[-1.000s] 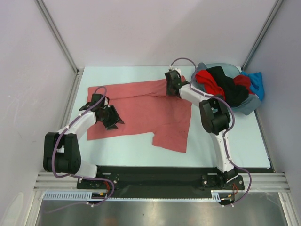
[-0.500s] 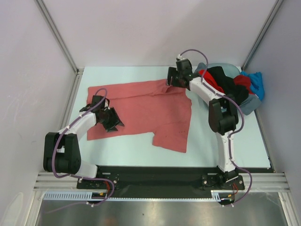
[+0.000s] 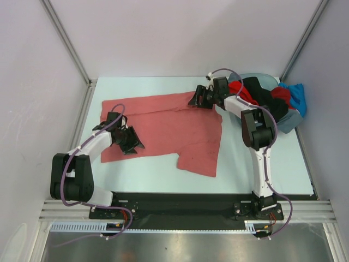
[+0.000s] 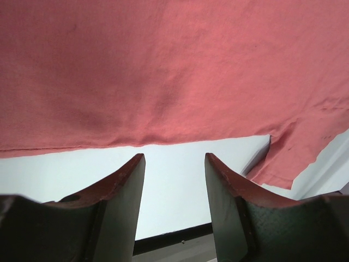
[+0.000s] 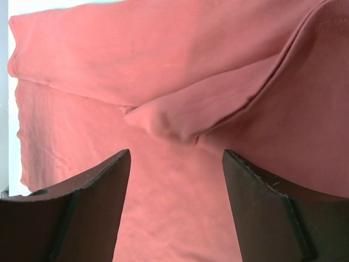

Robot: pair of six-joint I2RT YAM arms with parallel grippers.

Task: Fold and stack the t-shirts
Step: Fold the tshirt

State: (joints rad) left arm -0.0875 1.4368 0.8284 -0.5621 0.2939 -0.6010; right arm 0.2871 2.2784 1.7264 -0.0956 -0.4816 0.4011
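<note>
Right gripper (image 3: 194, 101) open wide, holding nothing, just over a fold in the salmon-red t-shirt (image 3: 169, 128). Left gripper (image 3: 134, 144) partly open, empty too, at the shirt's near edge. Shirt spread flat on the table (image 3: 136, 170). Other t-shirts (image 3: 262, 98) heaped in the basin (image 3: 294, 121).

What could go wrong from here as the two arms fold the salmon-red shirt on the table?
1. A raised ridge of cloth lies before the open right gripper; folding the salmon-red t-shirt now could press that crease in.
2. The open left gripper frames bare table beside the shirt's near edge; closing there may miss the cloth.
</note>
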